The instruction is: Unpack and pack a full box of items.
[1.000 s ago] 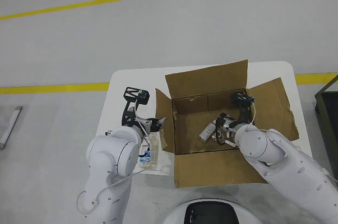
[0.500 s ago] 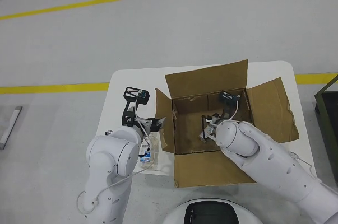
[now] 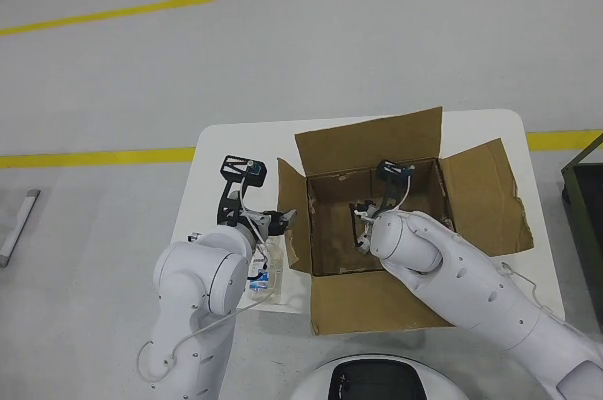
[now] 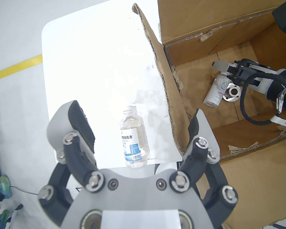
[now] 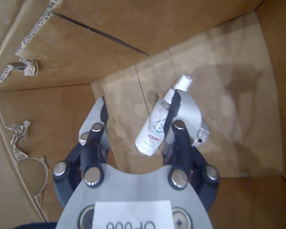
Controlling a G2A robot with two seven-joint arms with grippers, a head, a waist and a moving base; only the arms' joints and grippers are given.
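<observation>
Top view: right gripper [image 3: 359, 222] sits further toward the left side of the cardboard box [image 3: 371, 140] than a second ago, low inside and near the middle of the floor. Arm now covers the spot where a white bottle showed earlier. No change for the left gripper [image 3: 281, 218], over the white table [image 3: 226, 150] just outside the box's left flap. Same for the clear bottle [image 3: 261, 282], on the table near the front edge and partly under the left arm.

Left wrist view: left jaws spread wide, nothing between the pads. Clear bottle flat on the table below them, just beside the left flap. Long axis roughly along that flap, neck toward the far table edge, base toward the wrist. Inside the box, white spray bottle [image 4: 215, 91] flat on the floor, with a round metal flange [image 4: 231, 92] right against its side. Right gripper over the bottle's nozzle end.

Right wrist view: right jaws released, grasping nothing. Spray bottle flat on the box floor, long axis running away from the wrist. Nozzle cap toward the far wall, base toward the wrist. Body between the two fingers, close to one finger [image 5: 183, 110] that crosses the neck in view; cannot tell whether they touch. Metal flange partly behind that same finger.
</observation>
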